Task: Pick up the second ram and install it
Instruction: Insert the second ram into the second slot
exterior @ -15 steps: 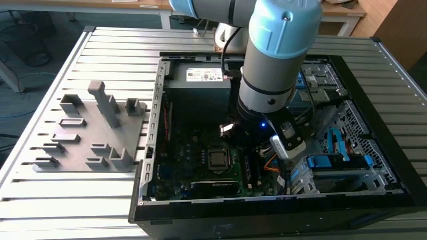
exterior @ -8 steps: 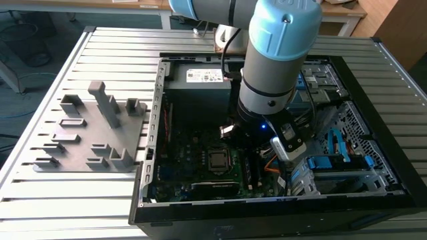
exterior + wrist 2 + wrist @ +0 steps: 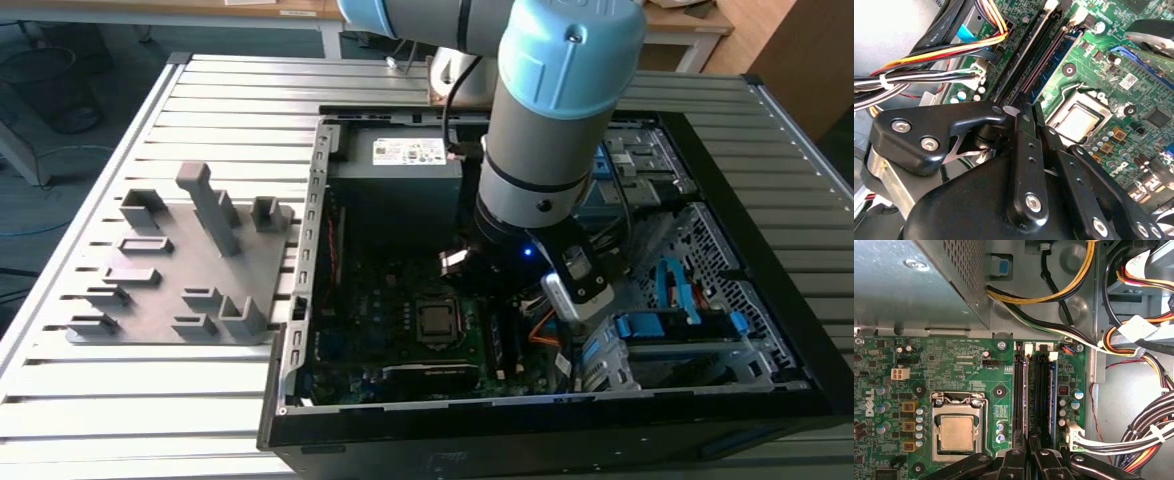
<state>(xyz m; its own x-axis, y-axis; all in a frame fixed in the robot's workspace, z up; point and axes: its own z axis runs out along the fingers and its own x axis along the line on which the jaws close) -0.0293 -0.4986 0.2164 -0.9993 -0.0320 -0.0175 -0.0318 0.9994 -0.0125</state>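
Fingertips of the gripper (image 3: 1026, 109) were drawn together with no real gap between them, poised right over the near end of the memory slots (image 3: 1026, 390). A memory stick ran in between them in the wrist views, so I judged it closed on the second ram, standing in its slot.

In the exterior view the arm (image 3: 547, 150) reached down into the open computer case (image 3: 310, 300), well apart from the grey fixture tray (image 3: 187, 270) on that view's left. No memory stick lay on the tray.

Along the outermost slot, on the side away from the processor socket (image 3: 956, 432), ran a slim blue-green strip — the other ram (image 3: 1058, 61), as I took it, standing on edge in its slot rather than lying loose. In the first wrist view it showed as a thin blue line beside the dark slots. The bundle of coloured cables (image 3: 954, 50) passed near the slots but did not cross them.

By that reading the pick-up was done and the stick was already in place; what remained, if anything, was the final seating. Whether the white end latches (image 3: 1029, 347) had snapped home could not be told, nor whether the board sat fully down along its length.
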